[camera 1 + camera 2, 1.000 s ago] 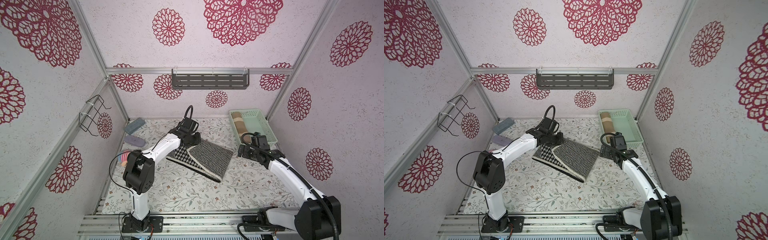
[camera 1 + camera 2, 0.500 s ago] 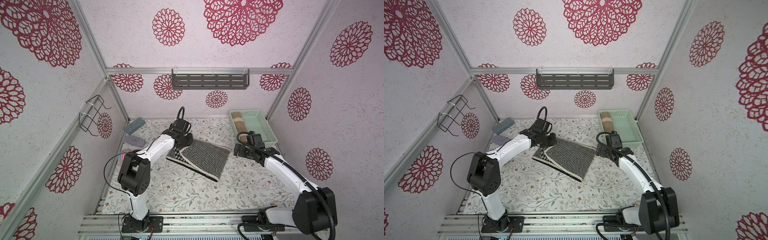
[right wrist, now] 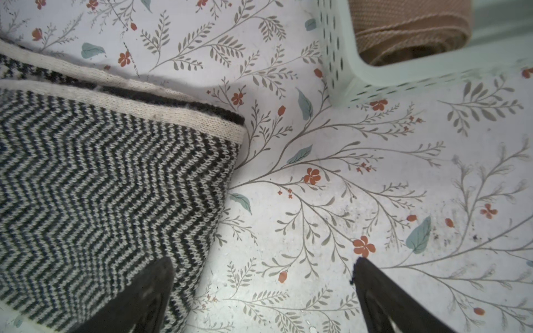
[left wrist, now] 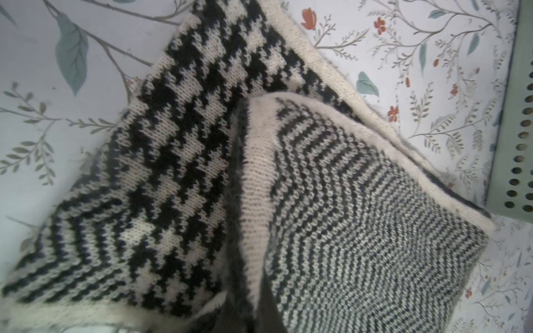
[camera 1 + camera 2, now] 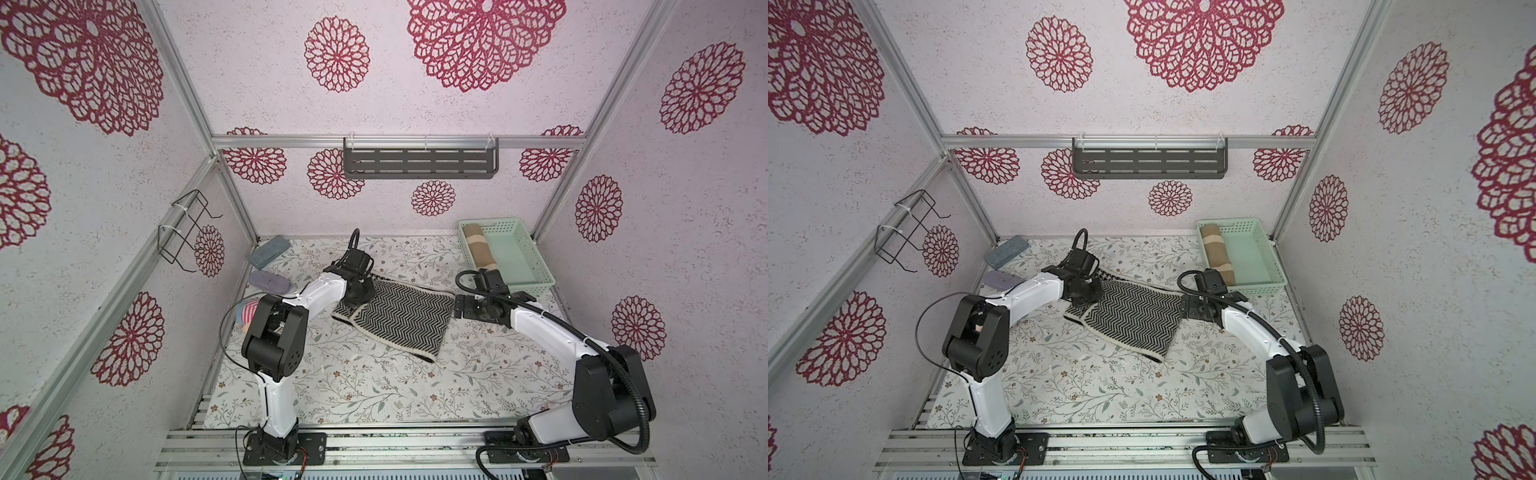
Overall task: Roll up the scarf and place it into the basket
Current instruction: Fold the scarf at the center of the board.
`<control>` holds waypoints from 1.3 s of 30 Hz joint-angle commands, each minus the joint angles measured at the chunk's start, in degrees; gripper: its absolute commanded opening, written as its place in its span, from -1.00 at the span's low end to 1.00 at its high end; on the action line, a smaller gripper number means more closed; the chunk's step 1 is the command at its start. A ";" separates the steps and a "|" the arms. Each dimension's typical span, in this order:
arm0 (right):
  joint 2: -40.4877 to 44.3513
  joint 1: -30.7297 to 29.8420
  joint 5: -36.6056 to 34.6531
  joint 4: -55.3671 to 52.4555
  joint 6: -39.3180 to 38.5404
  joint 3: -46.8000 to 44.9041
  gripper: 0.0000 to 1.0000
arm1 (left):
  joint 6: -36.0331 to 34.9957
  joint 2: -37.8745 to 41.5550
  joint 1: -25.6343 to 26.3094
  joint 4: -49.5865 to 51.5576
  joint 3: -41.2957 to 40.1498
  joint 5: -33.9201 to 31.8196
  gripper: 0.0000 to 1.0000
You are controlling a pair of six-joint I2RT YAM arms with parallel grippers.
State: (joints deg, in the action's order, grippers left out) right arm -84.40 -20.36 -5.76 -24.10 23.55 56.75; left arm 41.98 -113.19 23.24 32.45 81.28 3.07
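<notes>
The scarf (image 5: 399, 320), folded over on itself at mid-table, is pinched at its 10 o'clock corner by the closed left gripper (image 5: 358, 296), likely to begin rolling. The right gripper (image 3: 261, 259) is spread empty at 3 o'clock, the basket (image 5: 530, 292) at 2.

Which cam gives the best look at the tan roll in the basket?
Top views: both show the whole tan roll lying along a long wall of the basket. Right wrist catches only its near end, close, coiled layers visible. Left wrist shows just a strip of basket wall, no roll.
</notes>
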 commanded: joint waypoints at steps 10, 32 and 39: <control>-0.95 -1.52 -2.12 -0.56 0.18 4.24 0.97 | 0.16 -4.41 -0.70 5.65 7.63 -2.69 -0.96; -1.82 -2.23 -1.28 1.39 1.07 2.93 0.97 | -1.64 -7.71 -2.07 5.59 10.53 -6.45 -0.69; -2.09 -2.91 -1.27 1.42 1.57 2.42 0.97 | -2.14 -9.92 -3.54 7.43 12.29 -5.54 0.36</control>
State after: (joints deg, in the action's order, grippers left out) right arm -86.61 -22.83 -7.14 -23.33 24.05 59.24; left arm 40.01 -123.52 20.43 39.07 92.33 -2.15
